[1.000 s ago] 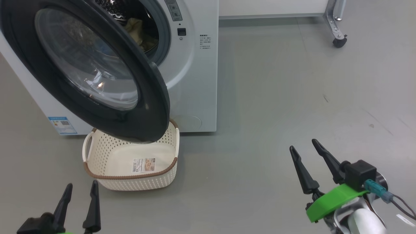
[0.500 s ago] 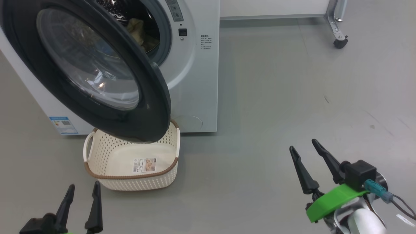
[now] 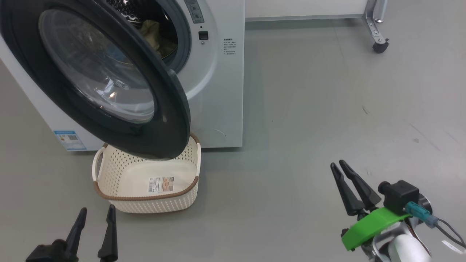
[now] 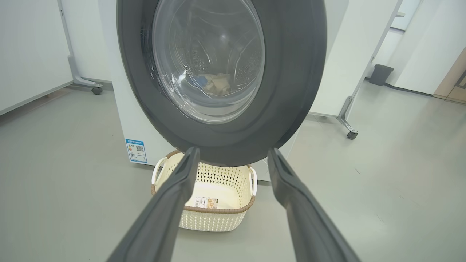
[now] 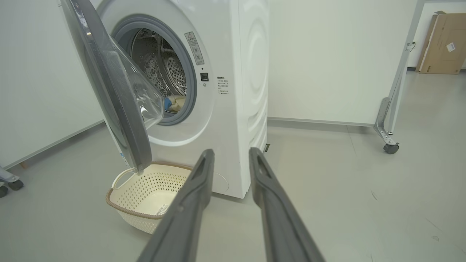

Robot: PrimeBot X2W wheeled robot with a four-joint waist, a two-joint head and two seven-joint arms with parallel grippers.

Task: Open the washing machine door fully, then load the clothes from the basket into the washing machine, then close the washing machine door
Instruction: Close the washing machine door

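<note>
Behind the washing machine door (image 4: 291, 91) in the left wrist view, the clothes (image 4: 218, 83); left jaws wide, right jaws narrowly apart

Light is bright, even and diffuse, seemingly from overhead, with a faint green cast. Shadows are soft: a pale one lies on the floor (image 3: 309, 109) beside the basket (image 3: 145, 203) and the machine (image 3: 218, 91). Small white glints sit on the door (image 3: 171, 120) glass, left of centre in the head view. Both wrist views bow straight lines near their edges, and the fingers (image 4: 167, 211) close to the lens look soft.
</note>
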